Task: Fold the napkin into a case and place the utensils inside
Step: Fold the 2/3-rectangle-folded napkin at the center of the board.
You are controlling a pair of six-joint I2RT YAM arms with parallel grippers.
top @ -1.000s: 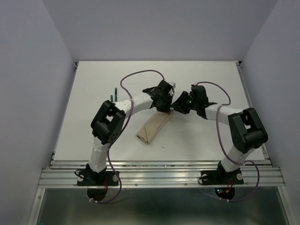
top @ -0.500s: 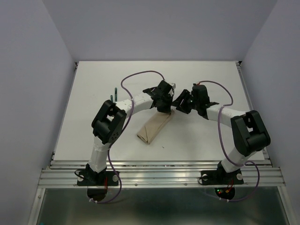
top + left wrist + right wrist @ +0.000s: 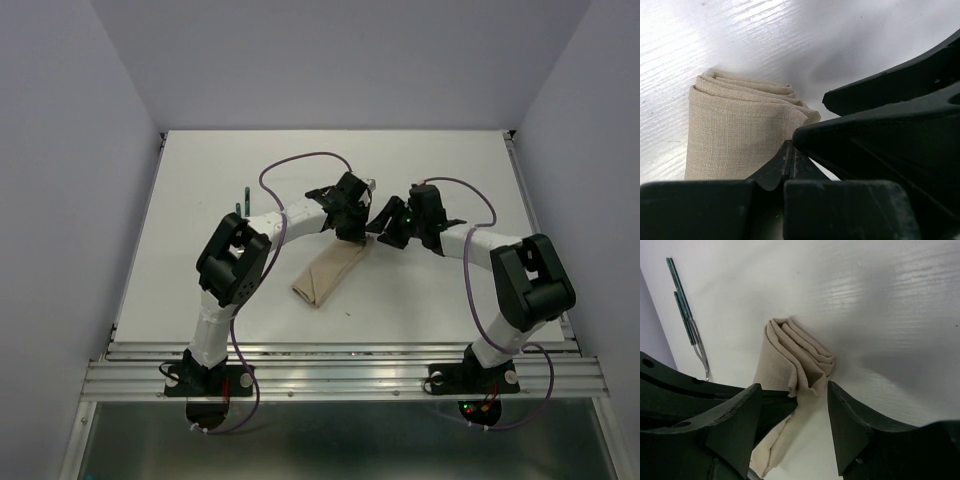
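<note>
The napkin [image 3: 330, 272] lies mid-way across the counter [image 3: 450, 170], folded into a narrow case. The left gripper [image 3: 790, 150], jaws together, sits at its far end, probably pinning the folds; I cannot tell whether it pinches a layer. The right gripper [image 3: 790, 390], jaws apart, straddles that end. The utensils [image 3: 685, 310] wait far left, not yet inside.
</note>
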